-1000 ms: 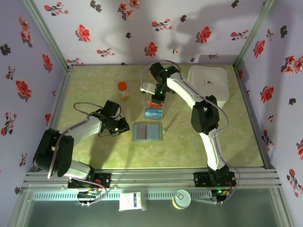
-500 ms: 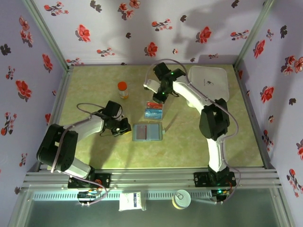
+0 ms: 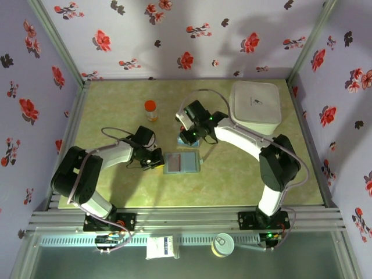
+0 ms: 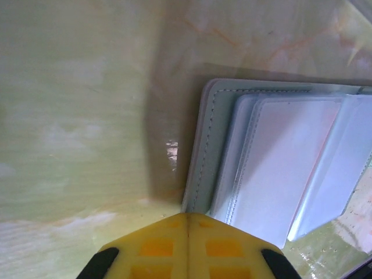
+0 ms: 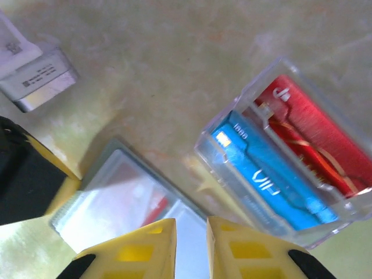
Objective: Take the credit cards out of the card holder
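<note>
Left gripper (image 4: 187, 232): yellow jaws pressed together, gripping nothing, at the left edge of the card holder (image 4: 273, 157) (stitched grey rim, glossy clear sleeves), which lies open mid-table. Right gripper (image 5: 192, 232): jaws slightly parted, empty. Credit cards (image 5: 279, 174), blue and red with white lettering, lie in a clear case (image 5: 204, 144) beside the holder, with bare tabletop (image 3: 232, 180) around them.

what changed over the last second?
Right pincer moved nearer, from the cards' far side to low over them. Left pincer slid right to the card holder's left edge and shut. Holder, cards, bottle and white box stayed put.
</note>
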`<move>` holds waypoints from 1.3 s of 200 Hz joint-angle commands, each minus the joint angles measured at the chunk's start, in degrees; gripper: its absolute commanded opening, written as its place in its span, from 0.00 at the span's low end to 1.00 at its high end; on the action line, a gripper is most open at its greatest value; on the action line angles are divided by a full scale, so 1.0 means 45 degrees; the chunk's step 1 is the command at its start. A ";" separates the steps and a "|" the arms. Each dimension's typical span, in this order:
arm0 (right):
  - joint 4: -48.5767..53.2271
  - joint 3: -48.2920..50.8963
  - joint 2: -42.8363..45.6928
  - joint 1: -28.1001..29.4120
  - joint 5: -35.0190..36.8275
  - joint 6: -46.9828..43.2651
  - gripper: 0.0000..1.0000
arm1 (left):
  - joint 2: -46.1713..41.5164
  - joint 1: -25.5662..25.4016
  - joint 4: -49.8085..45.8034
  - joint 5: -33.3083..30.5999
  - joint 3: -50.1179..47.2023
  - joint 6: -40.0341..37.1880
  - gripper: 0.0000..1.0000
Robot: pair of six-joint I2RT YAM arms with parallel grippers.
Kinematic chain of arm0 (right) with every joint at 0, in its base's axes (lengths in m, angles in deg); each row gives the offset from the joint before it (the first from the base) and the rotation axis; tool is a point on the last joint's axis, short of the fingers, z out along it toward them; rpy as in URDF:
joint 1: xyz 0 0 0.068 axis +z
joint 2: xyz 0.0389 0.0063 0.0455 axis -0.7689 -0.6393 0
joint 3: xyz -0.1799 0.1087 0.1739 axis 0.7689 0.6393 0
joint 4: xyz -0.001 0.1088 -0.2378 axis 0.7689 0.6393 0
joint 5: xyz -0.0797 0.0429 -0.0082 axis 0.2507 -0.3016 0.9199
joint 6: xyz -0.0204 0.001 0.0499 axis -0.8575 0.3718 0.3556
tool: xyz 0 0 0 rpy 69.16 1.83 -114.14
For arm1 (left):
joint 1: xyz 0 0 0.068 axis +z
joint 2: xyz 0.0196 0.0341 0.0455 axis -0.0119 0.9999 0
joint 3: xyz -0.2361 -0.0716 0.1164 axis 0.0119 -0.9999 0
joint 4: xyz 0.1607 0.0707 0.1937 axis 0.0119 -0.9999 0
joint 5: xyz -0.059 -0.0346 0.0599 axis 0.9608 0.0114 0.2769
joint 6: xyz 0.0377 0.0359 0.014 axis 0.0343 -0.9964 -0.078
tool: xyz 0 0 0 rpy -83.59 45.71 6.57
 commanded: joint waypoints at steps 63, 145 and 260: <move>-0.3359 0.3289 0.1714 0.0744 0.0049 0.6295 0.22 | -0.0424 -0.0287 -0.0393 -0.0267 0.0478 0.0294 0.03; -0.4210 0.4077 0.0780 0.1074 -0.1710 0.9884 0.22 | -0.0138 -0.0606 -0.0336 0.0092 0.0848 0.0349 0.01; -0.4459 0.3680 -0.0768 0.1252 -0.2656 1.0368 0.27 | 0.0446 -0.0677 -0.0242 -0.0054 0.0563 0.0199 0.00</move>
